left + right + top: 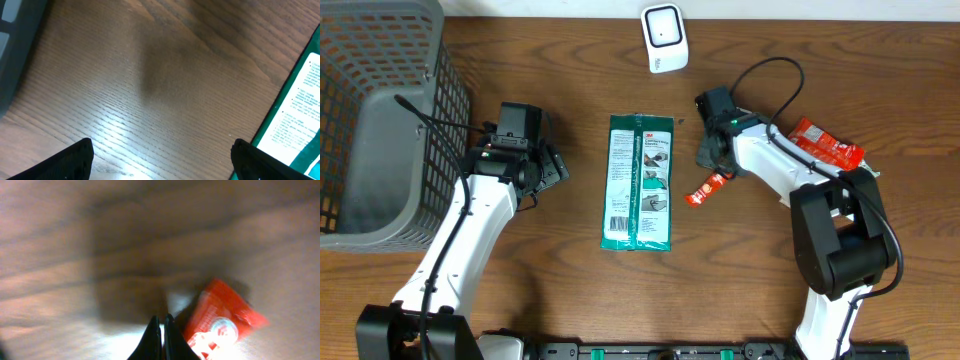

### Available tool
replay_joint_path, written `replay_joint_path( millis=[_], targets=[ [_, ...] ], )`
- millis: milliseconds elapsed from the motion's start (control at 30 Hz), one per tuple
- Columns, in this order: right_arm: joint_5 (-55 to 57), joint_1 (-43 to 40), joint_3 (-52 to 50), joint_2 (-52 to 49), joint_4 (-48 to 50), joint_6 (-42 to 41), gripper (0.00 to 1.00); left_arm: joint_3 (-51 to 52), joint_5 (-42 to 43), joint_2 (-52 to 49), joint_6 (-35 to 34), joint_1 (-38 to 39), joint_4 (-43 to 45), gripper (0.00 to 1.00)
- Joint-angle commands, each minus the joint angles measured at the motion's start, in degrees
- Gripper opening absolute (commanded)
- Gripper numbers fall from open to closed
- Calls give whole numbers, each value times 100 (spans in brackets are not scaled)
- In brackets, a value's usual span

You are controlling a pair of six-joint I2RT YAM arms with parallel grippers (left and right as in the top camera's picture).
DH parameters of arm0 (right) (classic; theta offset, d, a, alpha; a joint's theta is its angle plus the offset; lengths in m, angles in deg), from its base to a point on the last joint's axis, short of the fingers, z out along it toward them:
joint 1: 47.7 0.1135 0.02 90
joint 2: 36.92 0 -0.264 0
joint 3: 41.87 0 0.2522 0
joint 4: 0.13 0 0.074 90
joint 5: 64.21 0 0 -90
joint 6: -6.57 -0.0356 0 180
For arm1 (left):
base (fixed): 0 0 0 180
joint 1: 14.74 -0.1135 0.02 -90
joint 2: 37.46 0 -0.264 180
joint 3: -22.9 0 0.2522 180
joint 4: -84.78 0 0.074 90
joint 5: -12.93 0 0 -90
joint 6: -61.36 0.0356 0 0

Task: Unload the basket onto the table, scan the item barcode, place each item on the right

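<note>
Right claw [163,327] closed beside the red sachet [220,322]; left claw [160,162] open.
The green pack [638,182] lies flat on the bench [570,300]. Just right of the pack lies the red sachet, with the right claw's fingers pressed together beside it and nothing visible between them. Left of the pack, the left claw stands wide open over bare wood. The white scanner [663,38] stands beyond the pack's far end.

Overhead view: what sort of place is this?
Probably a mock shop checkout on a wooden table: a white barcode scanner at the far edge, a grey mesh basket, and packaged goods, a green pack and a red packet.
</note>
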State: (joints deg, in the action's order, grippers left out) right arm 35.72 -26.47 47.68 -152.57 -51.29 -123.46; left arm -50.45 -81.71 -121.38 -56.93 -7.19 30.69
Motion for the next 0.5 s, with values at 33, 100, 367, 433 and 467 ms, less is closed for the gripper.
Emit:
replay_joint_path(
  millis=[33, 100, 367, 433, 467],
  targets=[
    [157, -186, 37, -37, -723, 111, 1, -57, -31, -31, -11, -20, -13, 89],
    [155, -186, 37, -37, -1043, 111, 1, -57, -31, -31, -11, -20, -13, 89],
    [-509, -157, 37, -37, -2133, 116, 1, -57, -31, -31, -9, -20, -13, 89],
    [-713, -160, 37, -37, -2367, 227, 1, -57, -31, -31, -9, -20, -13, 89],
    [-831, -160, 37, -37, -2439, 376, 1, -57, -31, -31, -11, -20, -13, 89]
  ],
)
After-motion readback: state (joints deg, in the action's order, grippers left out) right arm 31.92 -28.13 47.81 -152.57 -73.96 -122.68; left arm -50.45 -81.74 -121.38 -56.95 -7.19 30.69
